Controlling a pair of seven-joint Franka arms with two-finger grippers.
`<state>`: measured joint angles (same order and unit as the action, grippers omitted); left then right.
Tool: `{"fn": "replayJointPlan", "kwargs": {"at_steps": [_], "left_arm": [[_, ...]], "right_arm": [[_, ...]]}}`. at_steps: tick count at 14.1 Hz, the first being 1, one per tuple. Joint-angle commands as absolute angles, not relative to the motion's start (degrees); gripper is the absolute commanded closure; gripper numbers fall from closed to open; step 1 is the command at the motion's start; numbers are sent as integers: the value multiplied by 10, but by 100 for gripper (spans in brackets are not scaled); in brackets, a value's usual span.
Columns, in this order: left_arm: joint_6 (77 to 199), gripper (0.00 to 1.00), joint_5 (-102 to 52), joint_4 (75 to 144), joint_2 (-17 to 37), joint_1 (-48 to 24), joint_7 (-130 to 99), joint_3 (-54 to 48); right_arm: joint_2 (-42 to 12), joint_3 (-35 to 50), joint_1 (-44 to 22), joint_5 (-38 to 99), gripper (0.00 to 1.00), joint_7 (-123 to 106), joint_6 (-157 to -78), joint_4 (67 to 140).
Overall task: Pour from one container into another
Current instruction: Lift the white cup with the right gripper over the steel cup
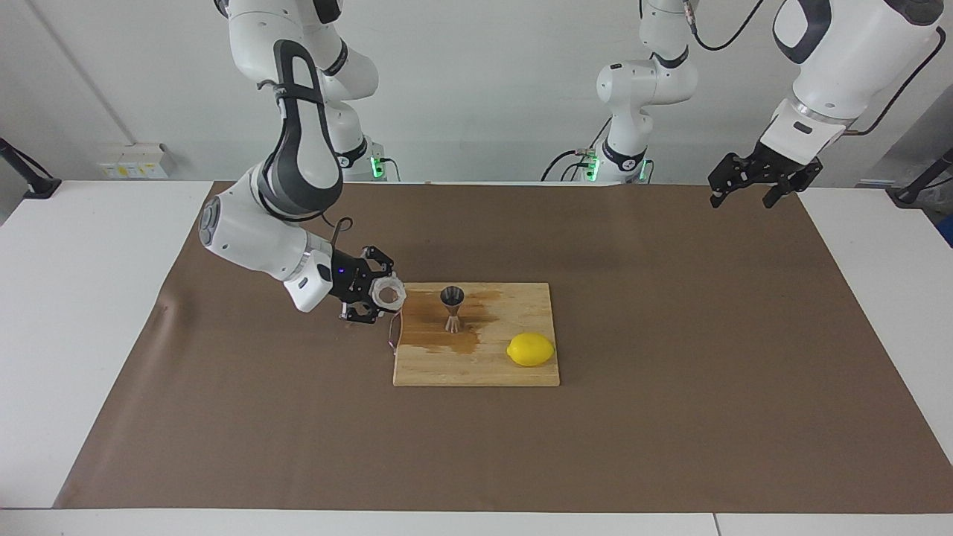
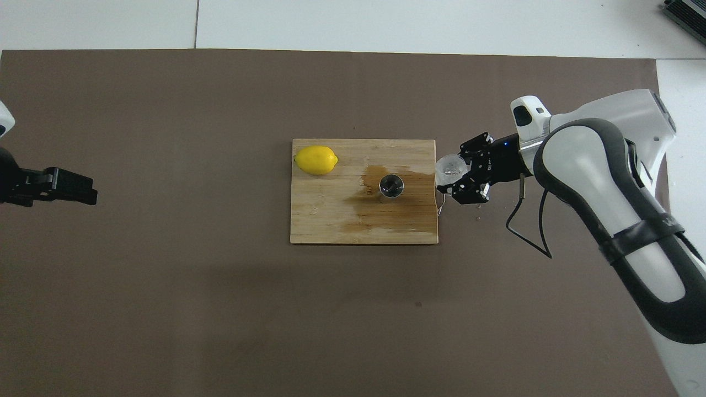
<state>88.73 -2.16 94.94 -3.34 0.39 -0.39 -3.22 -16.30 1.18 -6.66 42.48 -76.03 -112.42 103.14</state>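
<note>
My right gripper point(image 1: 378, 295) is shut on the small clear glass cup point(image 1: 389, 292), held tipped on its side just above the end of the wooden board point(image 1: 476, 369) nearest the right arm. The cup also shows in the overhead view point(image 2: 450, 169) between the right gripper's fingers point(image 2: 459, 175). The steel hourglass jigger point(image 1: 452, 307) stands upright on the board a short way from the cup, also seen from above point(image 2: 391, 185). A dark wet stain spreads on the board around it. My left gripper point(image 1: 759, 184) waits open and empty, raised over the mat at the left arm's end.
A yellow lemon point(image 1: 531, 349) lies on the board's corner farther from the robots, toward the left arm's end point(image 2: 316, 160). A brown mat point(image 1: 670, 417) covers the table. A thin cable hangs from the right wrist point(image 2: 524, 231).
</note>
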Motion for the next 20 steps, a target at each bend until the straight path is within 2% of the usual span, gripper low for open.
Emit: {"fn": "replayJointPlan", "kwargs": {"at_steps": [1, 9, 16, 20], "left_arm": [[876, 0, -29, 951, -39, 8, 6, -33], [876, 0, -29, 951, -39, 9, 6, -33], [876, 0, -29, 951, -39, 9, 5, -33], [876, 0, -29, 951, -39, 9, 6, -33]], "right_arm": [[-170, 12, -98, 384, 66, -671, -1146, 1010], [-145, 12, -146, 220, 66, -515, -1115, 1001], [-147, 13, -201, 69, 66, -458, -1092, 980], [-156, 13, -234, 3, 66, -434, -1062, 945]]}}
